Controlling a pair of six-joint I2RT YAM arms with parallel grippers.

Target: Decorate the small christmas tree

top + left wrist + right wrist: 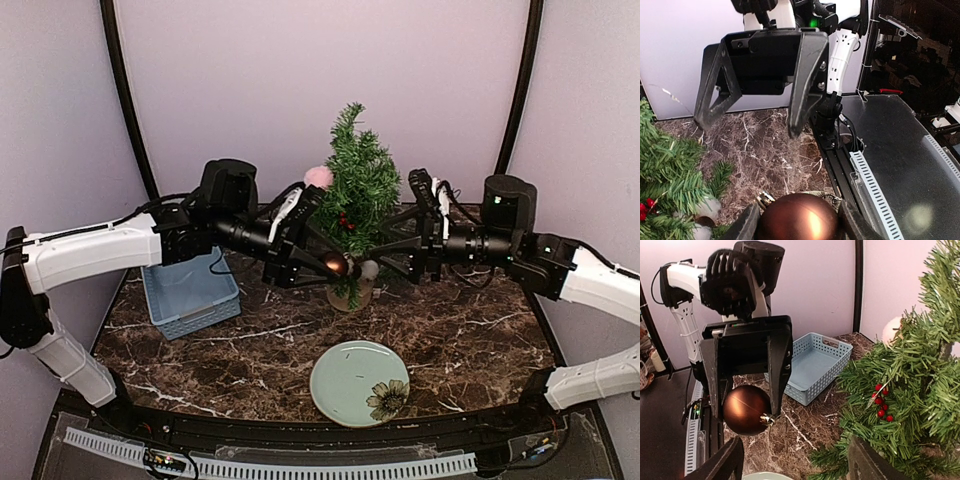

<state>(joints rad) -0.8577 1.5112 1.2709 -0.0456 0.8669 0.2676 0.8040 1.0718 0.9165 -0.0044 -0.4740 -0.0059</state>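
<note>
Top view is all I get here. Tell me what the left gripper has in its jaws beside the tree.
Observer: The right wrist camera shows the left gripper clamped on a shiny brown ball with a gold cap low on its side.
Operator: Now report the right gripper, open or shut.
Observer: Open. In the left wrist camera the right gripper has its jaws wide apart with nothing between them.
</note>
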